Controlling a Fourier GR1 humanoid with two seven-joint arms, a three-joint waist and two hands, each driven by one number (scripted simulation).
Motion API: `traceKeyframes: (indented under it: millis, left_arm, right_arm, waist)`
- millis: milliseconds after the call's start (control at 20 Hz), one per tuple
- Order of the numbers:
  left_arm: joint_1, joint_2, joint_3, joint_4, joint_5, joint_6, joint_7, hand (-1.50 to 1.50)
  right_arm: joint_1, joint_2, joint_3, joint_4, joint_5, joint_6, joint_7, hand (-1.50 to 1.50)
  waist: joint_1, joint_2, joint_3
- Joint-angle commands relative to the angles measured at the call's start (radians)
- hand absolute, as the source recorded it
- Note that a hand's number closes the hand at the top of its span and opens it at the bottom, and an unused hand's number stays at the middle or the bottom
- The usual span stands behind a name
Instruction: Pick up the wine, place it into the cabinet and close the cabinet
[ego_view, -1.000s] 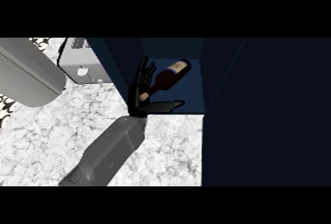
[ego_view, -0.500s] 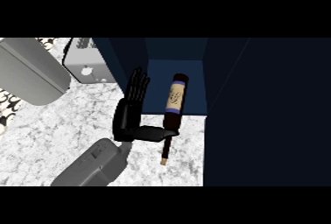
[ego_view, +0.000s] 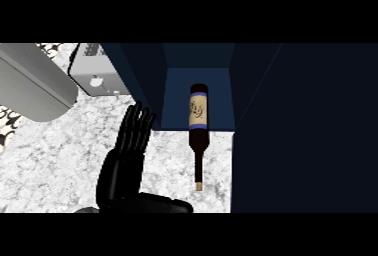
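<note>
The black left hand (ego_view: 127, 155) has let go and pulled back left of the dark blue cabinet (ego_view: 199, 82), fingers straight. The dark glass wine bottle (ego_view: 197, 125) lies base-in, neck seemingly protruding; closing remains.

The wine bottle (ego_view: 198, 131) lies half inside the cabinet (ego_view: 199, 95) — neck out on the counter (ego_view: 66, 160), hand (ego_view: 127, 155) left of it.
</note>
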Motion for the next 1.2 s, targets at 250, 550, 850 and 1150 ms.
traceKeyframes:
  millis: [250, 550, 850, 1150]
  left_arm:
    - [0.19, 0.094, 0.021, -0.242, -0.072, 0.058, 0.021, -1.5]
    - [0.365, 0.238, 0.104, -0.388, -0.061, 0.041, 0.009, -1.5]
    - [0.548, 0.284, 0.217, -0.454, -0.008, -0.052, -0.084, -1.5]
    - [0.743, 0.393, 0.419, -0.504, 0.108, -0.224, -0.135, -1.5]
  right_arm:
    - [0.062, -0.105, 0.062, -0.035, 0.003, 0.181, -0.016, 1.5]
    - [0.139, -0.146, 0.18, -0.178, -0.084, 0.234, 0.119, 1.5]
    - [0.162, -0.13, 0.298, -0.209, -0.18, 0.198, 0.222, 1.5]
    - [0.108, -0.002, 0.547, -0.184, 0.046, 0.099, 0.241, 1.5]
  waist:
    - [-0.003, 0.001, 0.0]
    - [0.0, -0.002, -0.001]
    - [0.004, 0.0, -0.002]
    - [0.016, -0.003, -0.003]
